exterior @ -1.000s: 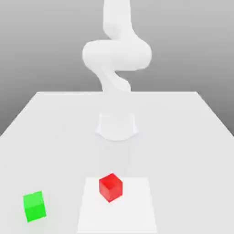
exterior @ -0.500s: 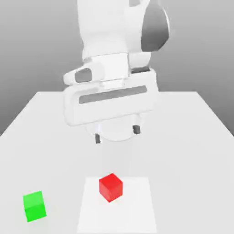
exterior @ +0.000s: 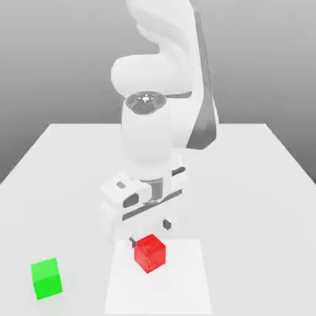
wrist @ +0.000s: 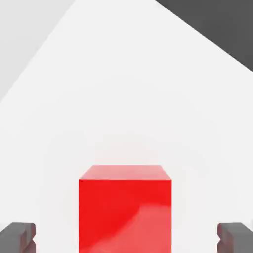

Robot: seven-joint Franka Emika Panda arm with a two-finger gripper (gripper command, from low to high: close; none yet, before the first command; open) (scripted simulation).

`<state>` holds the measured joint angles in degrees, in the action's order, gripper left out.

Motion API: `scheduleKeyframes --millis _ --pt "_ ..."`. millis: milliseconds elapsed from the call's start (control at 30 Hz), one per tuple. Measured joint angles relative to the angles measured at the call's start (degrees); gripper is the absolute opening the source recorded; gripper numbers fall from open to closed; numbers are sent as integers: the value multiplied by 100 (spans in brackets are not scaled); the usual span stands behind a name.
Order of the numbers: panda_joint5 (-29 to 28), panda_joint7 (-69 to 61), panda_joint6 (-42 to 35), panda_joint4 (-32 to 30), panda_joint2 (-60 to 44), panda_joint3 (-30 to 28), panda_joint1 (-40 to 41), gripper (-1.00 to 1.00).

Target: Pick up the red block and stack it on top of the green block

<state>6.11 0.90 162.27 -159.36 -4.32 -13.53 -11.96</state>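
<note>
My tool [exterior: 149, 231] hangs just behind small bright red cube [exterior: 150, 253], fingers [wrist: 19, 236] spread wide so cube sits between them, nothing gripped. Red cube rests on white tabletop [exterior: 259, 185], near centre. Small bright green cube [exterior: 47, 278] sits well apart, near left: stacking target, untouched.

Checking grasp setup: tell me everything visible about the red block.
The red block is a small, bright red cube with plain, smooth, slightly glossy faces. It sits flat on the table, on a lighter square patch near the front edge, turned a little so one corner faces the exterior view. The open gripper is just above and behind it; in the hand view the block lies between the two fingertips, with a gap on each side. Nothing touches it but the table.
</note>
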Motion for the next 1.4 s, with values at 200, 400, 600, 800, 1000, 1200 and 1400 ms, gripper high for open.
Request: scheduleKeyframes --millis 200,400,600,800,1000,1200,1400 --pt "415 -307 287 67 -369 172 82 0" --pt "743 -539 701 75 -740 417 229 0" --pt "877 -621 1011 54 -974 581 336 -100" --pt "847 -604 944 59 -929 567 334 -100" --pt "542 -396 495 76 -569 387 257 -100" --pt "190 -142 136 44 -201 198 161 -100" --pt "-229 171 -96 -50 169 109 167 -100"
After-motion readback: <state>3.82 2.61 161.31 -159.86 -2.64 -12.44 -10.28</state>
